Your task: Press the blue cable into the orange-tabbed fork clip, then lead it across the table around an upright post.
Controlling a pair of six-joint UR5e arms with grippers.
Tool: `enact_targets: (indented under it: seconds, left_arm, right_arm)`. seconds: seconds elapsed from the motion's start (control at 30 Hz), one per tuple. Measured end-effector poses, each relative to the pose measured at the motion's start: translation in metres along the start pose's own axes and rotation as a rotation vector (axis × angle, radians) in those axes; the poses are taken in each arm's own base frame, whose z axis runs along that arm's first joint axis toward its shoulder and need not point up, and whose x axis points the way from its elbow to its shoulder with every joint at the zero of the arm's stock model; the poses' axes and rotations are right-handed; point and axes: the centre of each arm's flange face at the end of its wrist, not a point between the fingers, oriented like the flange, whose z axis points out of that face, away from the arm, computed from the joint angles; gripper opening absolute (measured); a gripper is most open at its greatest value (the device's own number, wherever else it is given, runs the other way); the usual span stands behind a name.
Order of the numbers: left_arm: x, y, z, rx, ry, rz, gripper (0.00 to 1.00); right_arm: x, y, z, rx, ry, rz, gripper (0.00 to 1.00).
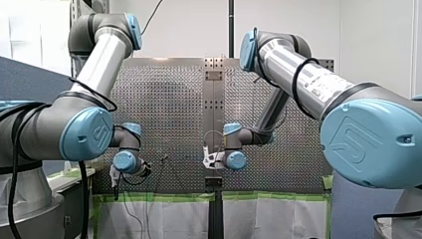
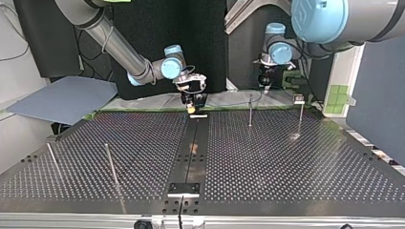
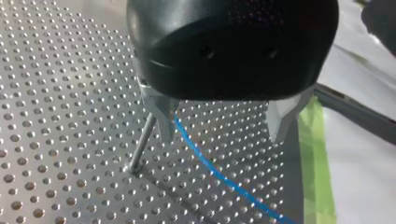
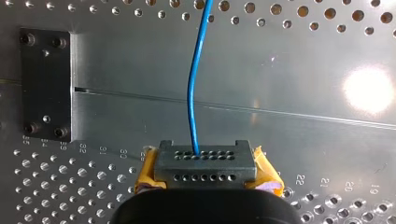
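Over the table (image 2: 286, 162) I judge this risk: my right gripper (image 4: 205, 178), at 12 o'clock on the far edge in the top view, has its yellow pads closed on a grey block (image 4: 205, 161) out of which the cable (image 4: 189, 98) comes. My left gripper (image 3: 220, 137), near 1 o'clock, holds its metal fingers wide apart on nothing, so a pull could drag the loose cable off line or catch it on the post (image 3: 141, 144) beside one finger (I find no orange-tabbed clip in any view). The cable is thin, bright blue and limp, bending softly ahead of the block.
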Motion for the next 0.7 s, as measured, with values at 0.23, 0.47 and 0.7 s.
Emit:
enact_targets:
  seconds: [0.23, 0.47, 0.7]
  left_arm:
    - [-0.001, -0.004, -0.030, -0.002, 0.052, 0.046, 0.97]
    - [-0.012, -0.019, -0.049, 0.043, 0.044, 0.114, 1.00]
    - [-0.035, -0.040, -0.053, 0.127, -0.033, 0.095, 1.00]
  right_arm:
    - [-0.001, 0.000, 0.000, 0.000, -0.005, 0.001, 0.00]
    - [-0.003, 0.000, -0.001, 0.000, -0.008, 0.005, 0.00]
    - [-0.004, 0.000, -0.001, 0.000, -0.008, 0.009, 0.00]
